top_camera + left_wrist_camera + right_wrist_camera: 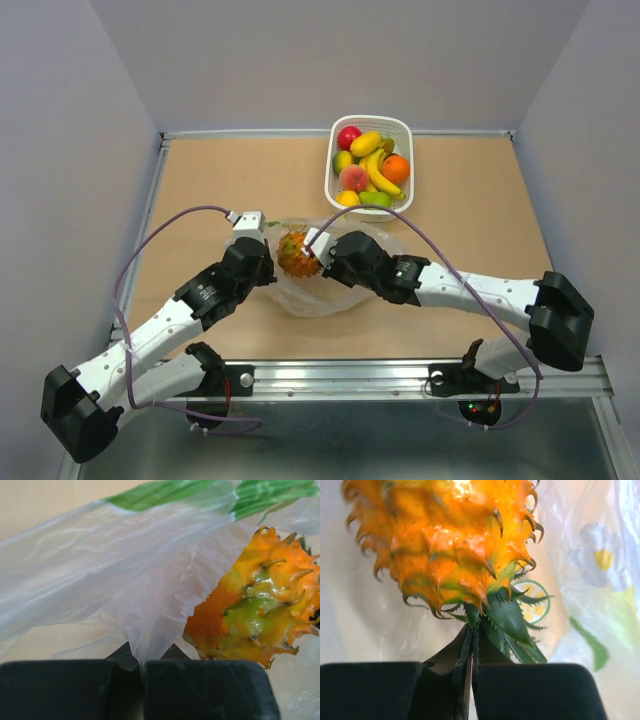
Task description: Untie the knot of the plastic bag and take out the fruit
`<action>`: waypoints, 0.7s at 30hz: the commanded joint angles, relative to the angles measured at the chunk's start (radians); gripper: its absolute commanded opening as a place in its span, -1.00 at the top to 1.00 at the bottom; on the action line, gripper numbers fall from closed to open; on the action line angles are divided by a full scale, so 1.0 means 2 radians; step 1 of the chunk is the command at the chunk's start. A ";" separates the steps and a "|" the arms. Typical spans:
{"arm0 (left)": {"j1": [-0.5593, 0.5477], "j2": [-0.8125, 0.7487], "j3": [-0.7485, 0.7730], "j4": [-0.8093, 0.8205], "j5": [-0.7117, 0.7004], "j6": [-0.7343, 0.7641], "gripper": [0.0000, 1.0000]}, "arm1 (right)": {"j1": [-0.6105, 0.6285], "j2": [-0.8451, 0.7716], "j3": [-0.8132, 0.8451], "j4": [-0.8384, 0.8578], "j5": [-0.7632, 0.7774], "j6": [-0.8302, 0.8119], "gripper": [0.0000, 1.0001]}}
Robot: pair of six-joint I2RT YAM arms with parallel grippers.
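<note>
Two robot arms work a clear plastic bag [318,292] printed with citrus slices at the middle of the tabletop [470,220], where a small toy pineapple [297,254] sits at the bag's upper edge between them. The left jaws are pressed together on a pleated fold of the thin film [125,580], which fans up and away from the pinch. The right jaws are clamped on the pineapple's green leaves [507,622], with the spiky orange body [455,545] hanging just beyond them. A white basket [404,125] at the back of the tabletop, right behind the bag, holds an orange [396,168], a peach [352,178], bananas [378,175] and a red apple [349,136]. The knot cannot be made out from any view; the bag looks slack and open around the pineapple, which suggests the untying is done and this is the last fruit to come out. The film looks light, soft and slippery, so it is likely to slide or ride up with the fruit unless pinned by a bunched fold, as the left jaws have it. The pineapple seems light and rigid, though its leaves look flexible and its spikes could snag the plastic; the leafy crown offers the narrowest hold.
</note>
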 commanded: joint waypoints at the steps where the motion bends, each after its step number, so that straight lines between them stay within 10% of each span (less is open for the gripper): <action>1: 0.002 -0.007 0.015 0.002 -0.023 -0.006 1.00 | 0.004 -0.048 -0.015 -0.007 -0.080 0.031 0.99; 21: 0.003 -0.009 0.040 0.010 -0.040 0.033 1.00 | 0.004 -0.211 -0.006 0.098 -0.117 0.094 0.99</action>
